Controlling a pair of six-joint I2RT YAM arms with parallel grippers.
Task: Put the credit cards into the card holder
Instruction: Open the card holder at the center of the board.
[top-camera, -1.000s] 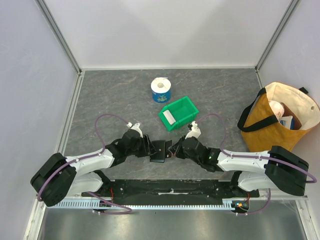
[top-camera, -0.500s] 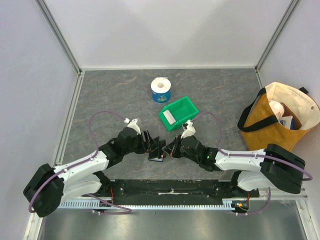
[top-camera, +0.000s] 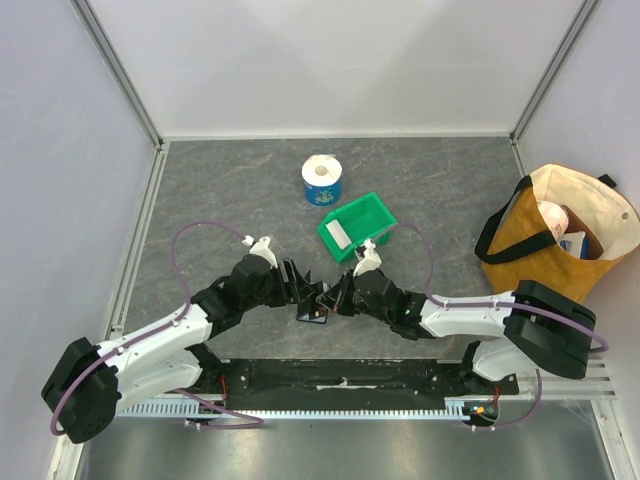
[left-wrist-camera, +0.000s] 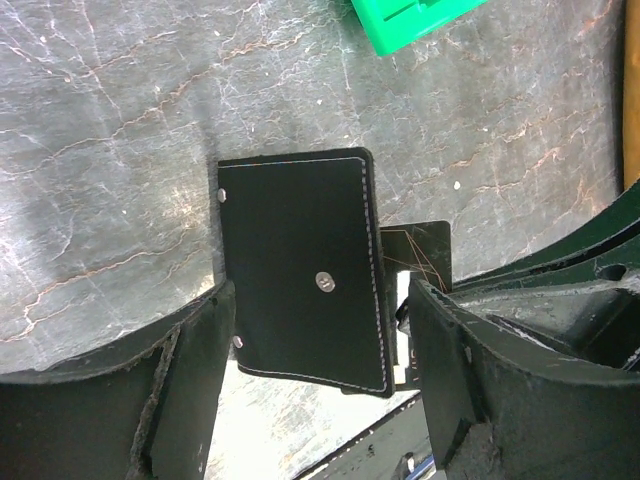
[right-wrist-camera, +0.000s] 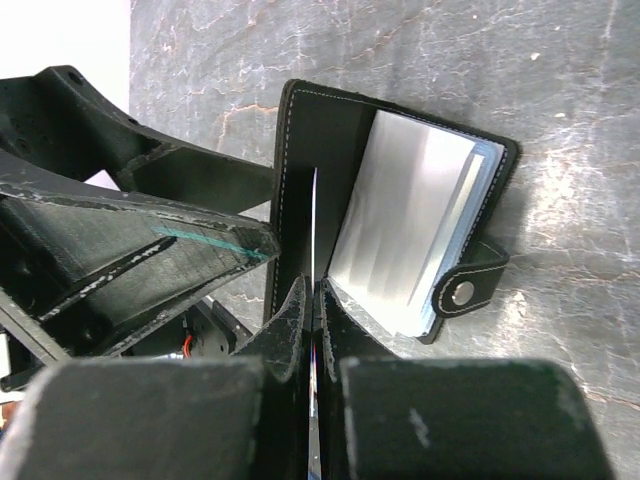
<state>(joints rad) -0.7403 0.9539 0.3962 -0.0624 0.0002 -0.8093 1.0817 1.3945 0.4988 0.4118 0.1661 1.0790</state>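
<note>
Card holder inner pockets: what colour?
Pale bluish-grey sleeves inside the black stitched wallet; clearest in right wrist view.

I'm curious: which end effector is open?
The left end effector, spread either side of the card holder; the right end effector pinches a credit card.

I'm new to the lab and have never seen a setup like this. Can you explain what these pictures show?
Two robot arms are bolted to a grey table. One picture looks down from overhead; the other two come from cameras on each wrist. On the table lie a green bin holding a pale card, a paper roll and a tote bag. The left arm has its jaws open around the black card holder; the right arm has its jaws shut on a thin card, edge-on at the holder's pockets.
</note>
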